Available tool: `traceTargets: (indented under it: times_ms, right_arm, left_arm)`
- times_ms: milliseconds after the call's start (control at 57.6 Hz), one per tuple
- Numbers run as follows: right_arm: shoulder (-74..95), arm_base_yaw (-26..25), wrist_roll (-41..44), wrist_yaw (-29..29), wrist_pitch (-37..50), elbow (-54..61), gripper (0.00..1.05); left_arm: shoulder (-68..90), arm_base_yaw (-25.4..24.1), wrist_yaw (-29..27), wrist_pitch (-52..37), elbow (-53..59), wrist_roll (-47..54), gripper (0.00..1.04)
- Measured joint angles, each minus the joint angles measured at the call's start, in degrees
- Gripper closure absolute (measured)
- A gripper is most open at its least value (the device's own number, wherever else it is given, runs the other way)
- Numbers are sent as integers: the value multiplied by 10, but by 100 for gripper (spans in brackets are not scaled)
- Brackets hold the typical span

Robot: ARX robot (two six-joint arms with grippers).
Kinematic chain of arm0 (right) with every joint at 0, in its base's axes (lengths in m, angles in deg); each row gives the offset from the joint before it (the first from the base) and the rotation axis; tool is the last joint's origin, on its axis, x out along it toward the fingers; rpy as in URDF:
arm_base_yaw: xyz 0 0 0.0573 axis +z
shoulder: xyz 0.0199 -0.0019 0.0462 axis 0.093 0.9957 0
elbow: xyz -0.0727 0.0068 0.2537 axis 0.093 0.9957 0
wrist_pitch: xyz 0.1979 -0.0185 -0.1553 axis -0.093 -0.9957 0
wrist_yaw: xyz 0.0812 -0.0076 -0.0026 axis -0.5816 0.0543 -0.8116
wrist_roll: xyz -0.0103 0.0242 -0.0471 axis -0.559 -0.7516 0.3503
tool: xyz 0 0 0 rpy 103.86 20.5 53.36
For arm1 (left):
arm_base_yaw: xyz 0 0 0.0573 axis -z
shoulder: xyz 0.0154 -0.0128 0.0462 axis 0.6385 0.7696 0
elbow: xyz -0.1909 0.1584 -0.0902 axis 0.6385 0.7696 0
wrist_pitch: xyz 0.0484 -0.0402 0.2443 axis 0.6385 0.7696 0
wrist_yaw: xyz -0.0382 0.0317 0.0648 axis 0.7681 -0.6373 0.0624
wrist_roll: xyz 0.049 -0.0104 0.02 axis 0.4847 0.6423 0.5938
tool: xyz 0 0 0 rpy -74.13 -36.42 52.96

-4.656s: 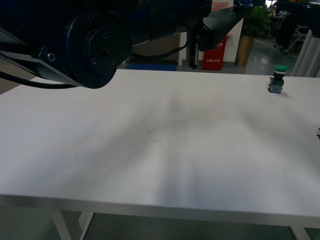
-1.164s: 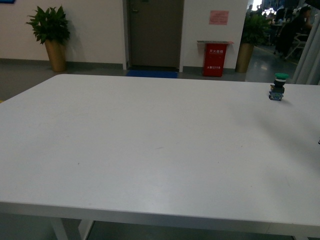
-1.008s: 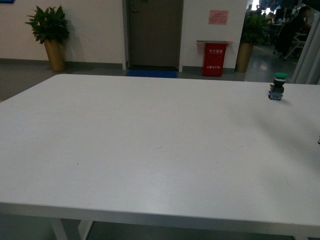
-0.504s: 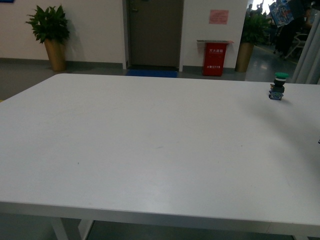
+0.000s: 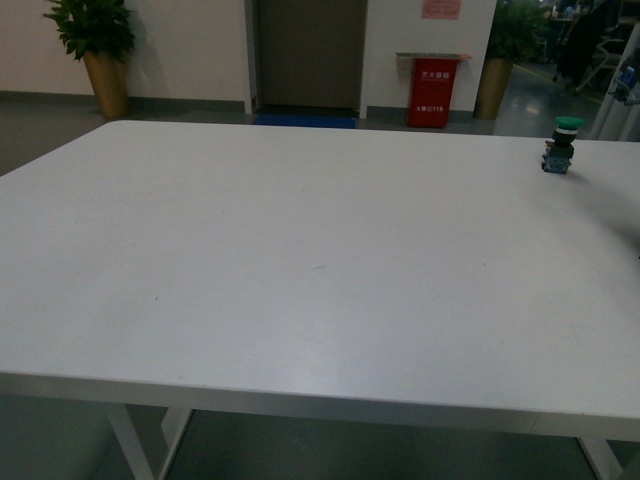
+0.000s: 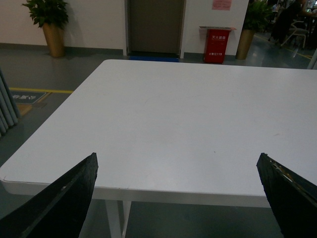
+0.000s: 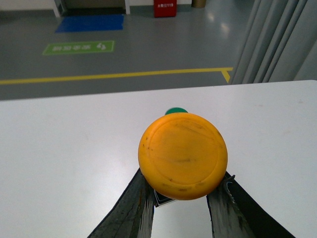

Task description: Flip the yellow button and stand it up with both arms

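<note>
In the right wrist view the yellow button (image 7: pixel 183 155) fills the middle, its round orange-yellow cap facing the camera. My right gripper (image 7: pixel 181 198) is shut on its body just behind the cap, above the white table (image 7: pixel 59 163); most of the body is hidden by the cap. My left gripper (image 6: pixel 176 198) is open with nothing between its two black fingers (image 6: pixel 59 203), and it hangs off the near edge of the table (image 6: pixel 198 119). Neither arm shows in the front view, but the yellow button's body shows at its right edge.
A green-capped button (image 5: pixel 563 143) stands upright near the table's far right edge; its green cap (image 7: pixel 176 110) peeks out behind the yellow cap. Beyond the table are a potted plant (image 5: pixel 92 45), a door and a red box (image 5: pixel 432 90). Grey curtains (image 7: pixel 277 39) hang at the right.
The front view has tilted slightly, so the table and green-capped button sit higher in the picture. The dark arm that filled its upper left 4.7 s ago left the view.
</note>
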Motion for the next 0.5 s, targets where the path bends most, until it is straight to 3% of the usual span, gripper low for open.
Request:
traceTargets:
  times_ms: [313, 504]
  right_arm:
    - [63, -7, 55, 0, 7, 5, 80]
    - [114, -15, 63, 3, -35, -57, 80]
  left_arm:
    - [0, 0, 0, 0, 0, 0, 6]
    - [0, 0, 0, 0, 0, 0, 6]
